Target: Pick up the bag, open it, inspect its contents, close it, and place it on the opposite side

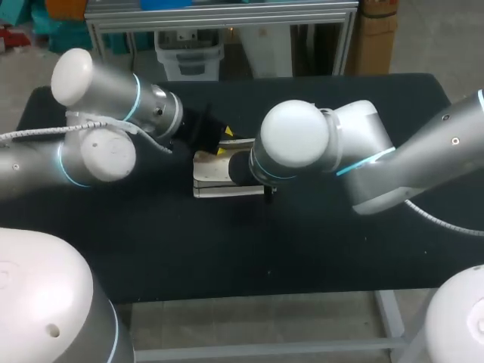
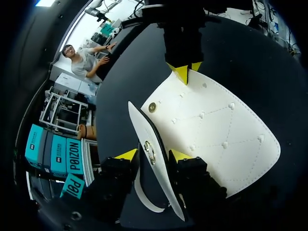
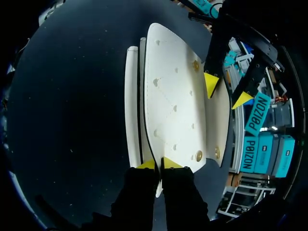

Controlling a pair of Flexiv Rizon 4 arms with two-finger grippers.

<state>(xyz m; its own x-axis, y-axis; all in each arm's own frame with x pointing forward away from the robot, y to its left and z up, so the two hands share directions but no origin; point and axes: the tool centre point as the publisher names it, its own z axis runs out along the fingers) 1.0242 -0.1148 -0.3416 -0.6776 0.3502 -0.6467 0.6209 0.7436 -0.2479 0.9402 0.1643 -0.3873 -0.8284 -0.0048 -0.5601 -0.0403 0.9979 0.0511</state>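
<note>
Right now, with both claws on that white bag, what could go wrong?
The right gripper pinches only the bag's thin edge, so it might slip free. The panel with the clasp stands loosely between the left gripper's open fingers and could escape. Both grippers sit close together and might bump.

Bright even overhead light, soft shadows

This looks like a robot lab. Two big grey and white robot arms, the left arm (image 1: 98, 159) and the right arm (image 1: 423, 159), lean over a black table (image 1: 227, 249) on metal legs (image 1: 390, 318).
</note>
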